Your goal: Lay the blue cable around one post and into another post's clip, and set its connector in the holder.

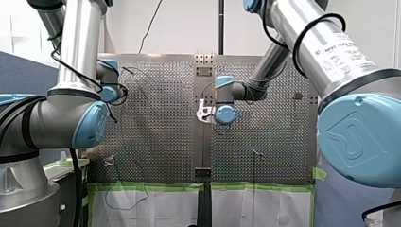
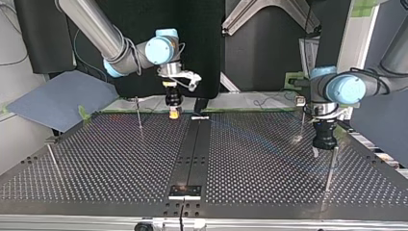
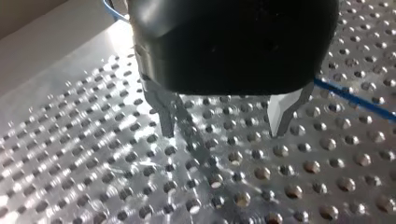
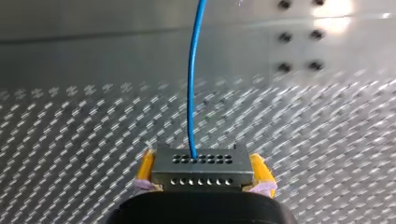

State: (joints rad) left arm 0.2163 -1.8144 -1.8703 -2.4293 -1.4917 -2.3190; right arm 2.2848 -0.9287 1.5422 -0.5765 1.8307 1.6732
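The connector [image 4: 201, 169] is clamped between the yellow pads of my right gripper [image 2: 174, 113]. The gripper hangs well above the perforated board, near the middle strip. The blue cable [image 4: 192, 84] runs straight away from the connector over the perforations. My left gripper [image 3: 224, 130] hovers low with its metal fingers apart on nothing, and a stretch of cable lies just beside it. I see no cable around either post [image 2: 139, 115] [image 2: 331, 166], so I judge the routing, clipping and seating are all left to do.
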